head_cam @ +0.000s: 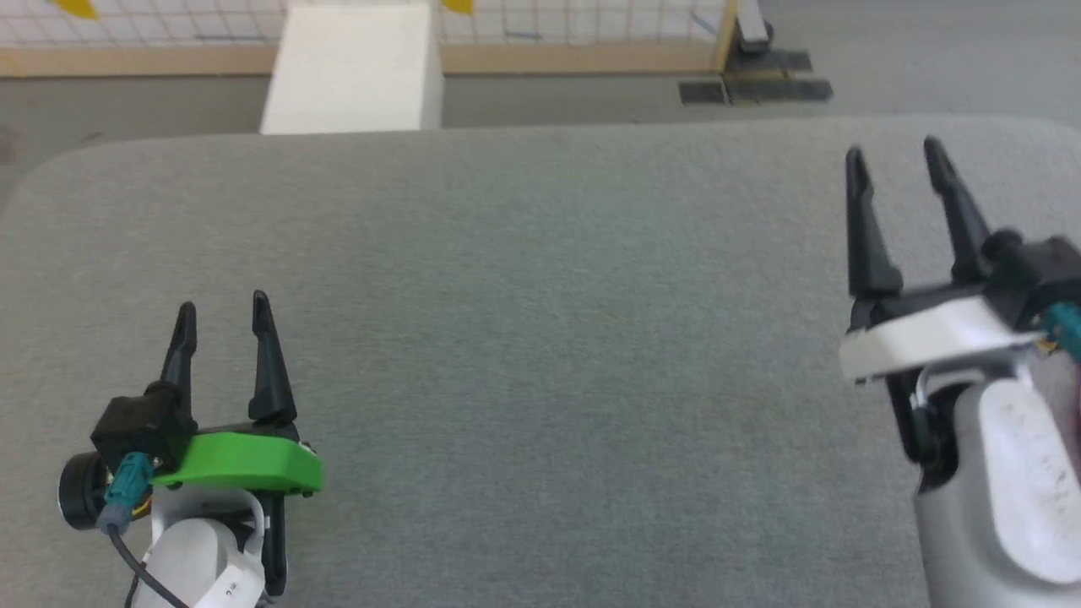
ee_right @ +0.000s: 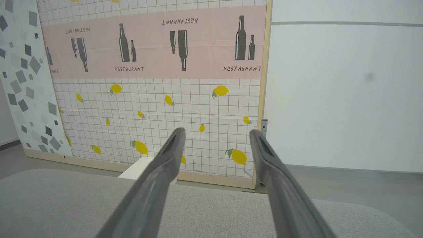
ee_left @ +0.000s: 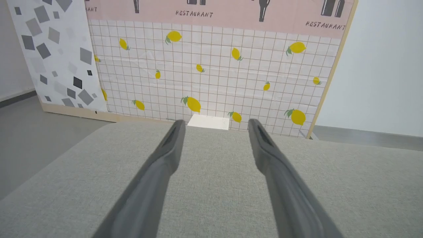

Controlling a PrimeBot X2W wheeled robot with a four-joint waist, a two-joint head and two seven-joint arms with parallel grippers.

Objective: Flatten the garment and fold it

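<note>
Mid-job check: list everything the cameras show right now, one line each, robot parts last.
work surface: 1, grey fabric, under both grippers
white block: 1, white, on the floor past the surface's far edge
backdrop panel: 1, white grid with yellow lemons, pink bottle band above, behind the block
speckled panel: 1, white with grey squares, beside the backdrop panel
wall: 1, white, beside the backdrop panel's other edge
floor: grey, around the surface
floor pads: count unclear, dark, at the panel's post
left gripper: 1, dark fingers, green mount, open, near left
right gripper: 1, dark fingers, white mount, open, far right
</note>
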